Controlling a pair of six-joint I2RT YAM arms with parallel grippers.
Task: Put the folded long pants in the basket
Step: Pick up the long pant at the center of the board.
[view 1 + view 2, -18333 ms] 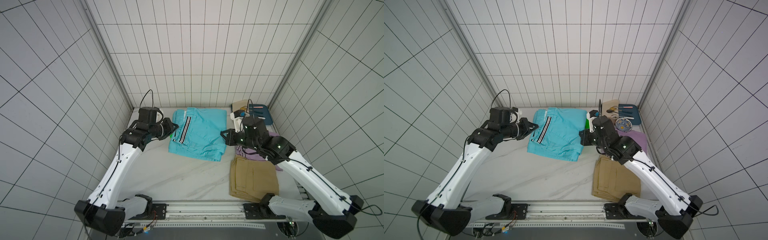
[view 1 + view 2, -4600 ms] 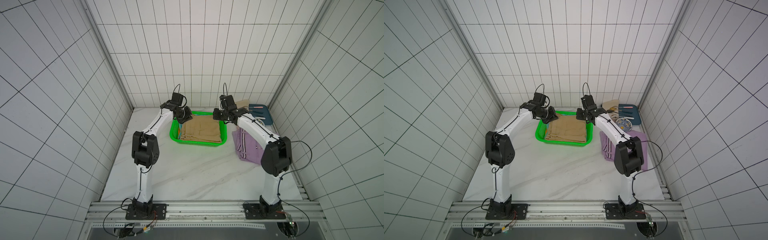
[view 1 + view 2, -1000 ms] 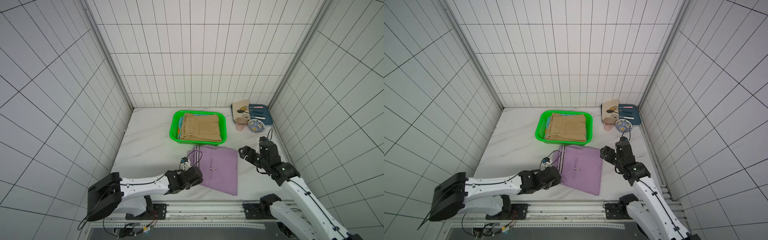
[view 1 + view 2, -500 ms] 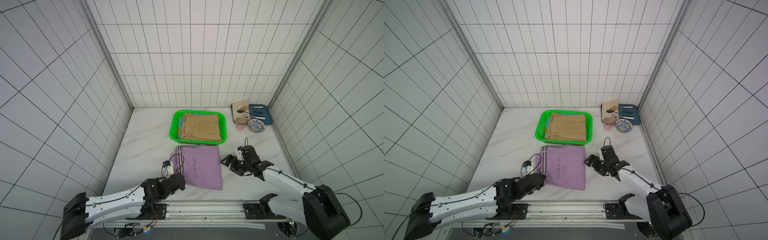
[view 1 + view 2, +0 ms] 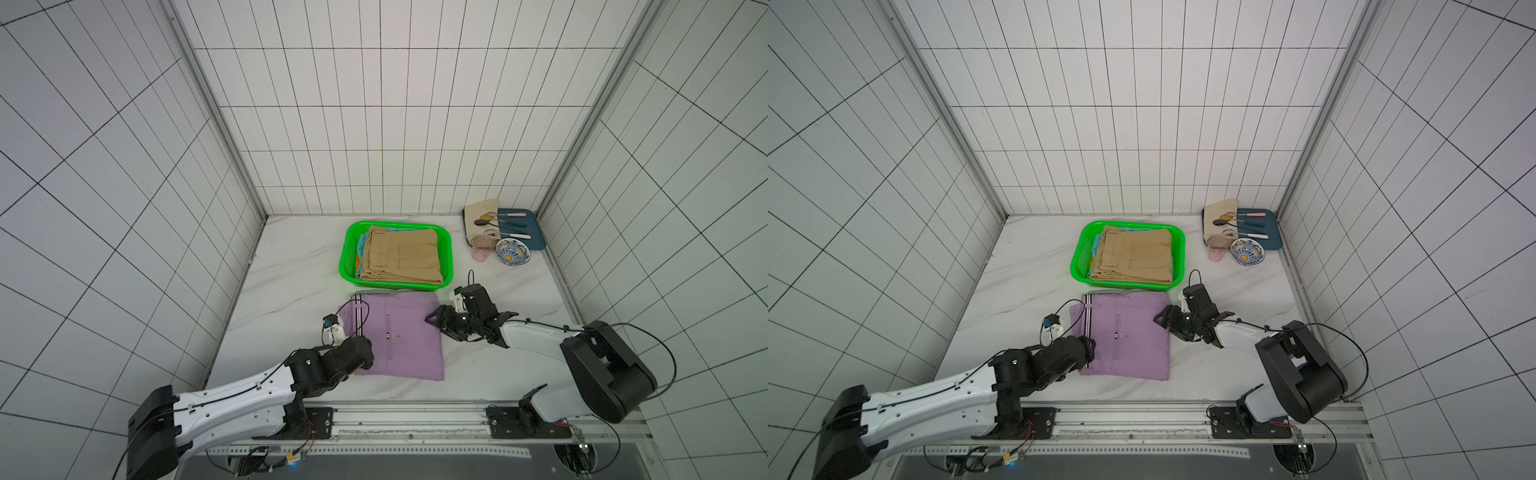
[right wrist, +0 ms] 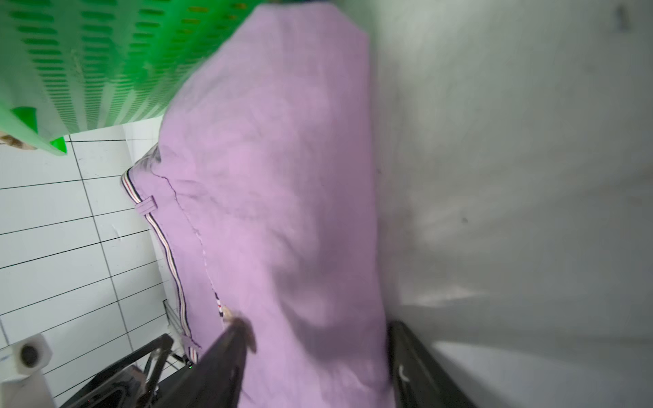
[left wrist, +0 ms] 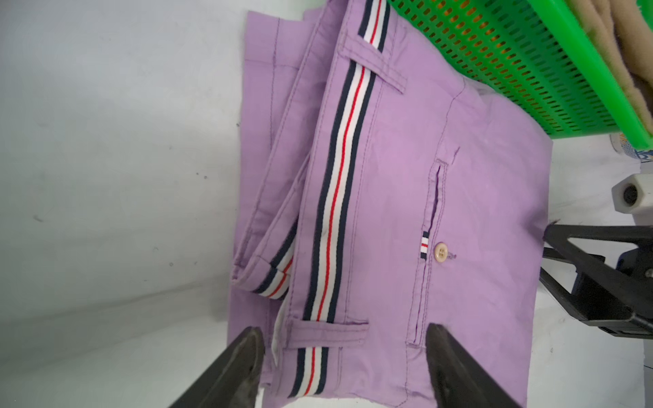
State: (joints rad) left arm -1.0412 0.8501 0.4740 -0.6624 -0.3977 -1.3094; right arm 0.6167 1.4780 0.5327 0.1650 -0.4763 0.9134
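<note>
Lying on the desk (image 5: 291, 266) below the basket (image 5: 345, 257), the lilac pants (image 5: 399, 332) sit between left gripper (image 7: 342, 330), jaws wide at the waistband (image 7: 335, 197), and right gripper (image 6: 318, 325), jaws part-closed astride the opposite edge, hold uncertain.

In a top view, folded lilac pants (image 5: 399, 336) with a striped waistband lie flat on the marble bench (image 5: 291, 274), just in front of the green basket (image 5: 448, 249). The basket holds folded tan pants (image 5: 401, 257) over a teal layer (image 5: 358, 248). The left gripper (image 5: 368, 356) sits at the lilac pants' near left edge, and the right gripper (image 5: 432, 321) meets their right edge. At the far right are a dark blue tray (image 5: 535, 237) with cutlery (image 5: 505, 224), a patterned bowl (image 5: 513, 252) and a pink cup (image 5: 481, 252)
</note>
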